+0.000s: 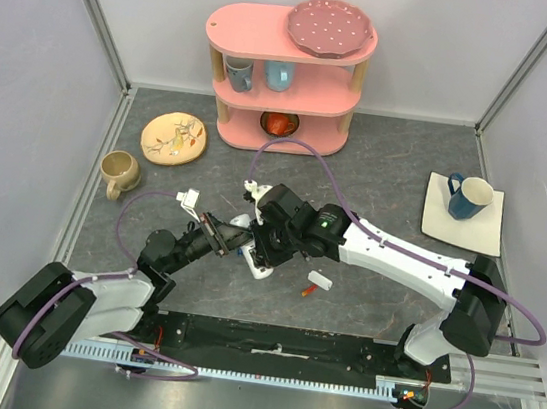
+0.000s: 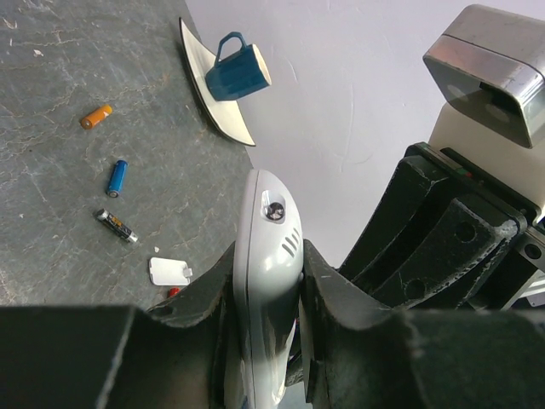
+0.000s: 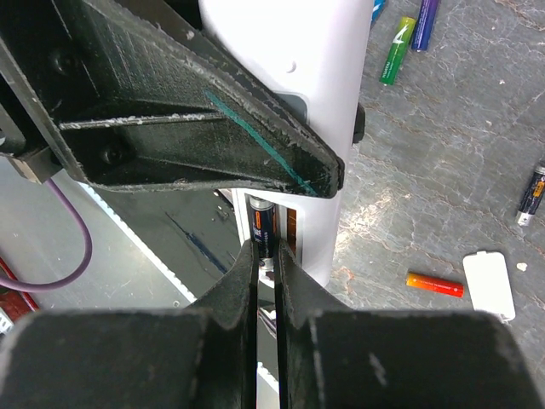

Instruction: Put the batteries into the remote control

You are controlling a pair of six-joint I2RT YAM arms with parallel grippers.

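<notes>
My left gripper (image 2: 266,268) is shut on the remote control (image 2: 266,223), a slim white handset held above the table. In the right wrist view the remote control (image 3: 319,111) shows its open compartment. My right gripper (image 3: 267,253) is shut on a dark blue battery (image 3: 265,223) whose upper part sits in that compartment. In the top view both grippers meet at the table's middle around the remote control (image 1: 255,262). Loose batteries lie on the table: orange-red (image 3: 435,285), green (image 3: 397,51), purple (image 3: 426,21), dark grey (image 3: 531,194), blue (image 2: 117,177) and orange (image 2: 96,116).
A small white battery cover (image 1: 319,278) lies beside the orange-red battery (image 1: 310,290). A blue mug (image 1: 469,196) stands on a white square plate (image 1: 487,228) at the right. A pink shelf (image 1: 287,85) stands at the back, with a tan cup (image 1: 118,172) and a floral plate (image 1: 173,138) at the left.
</notes>
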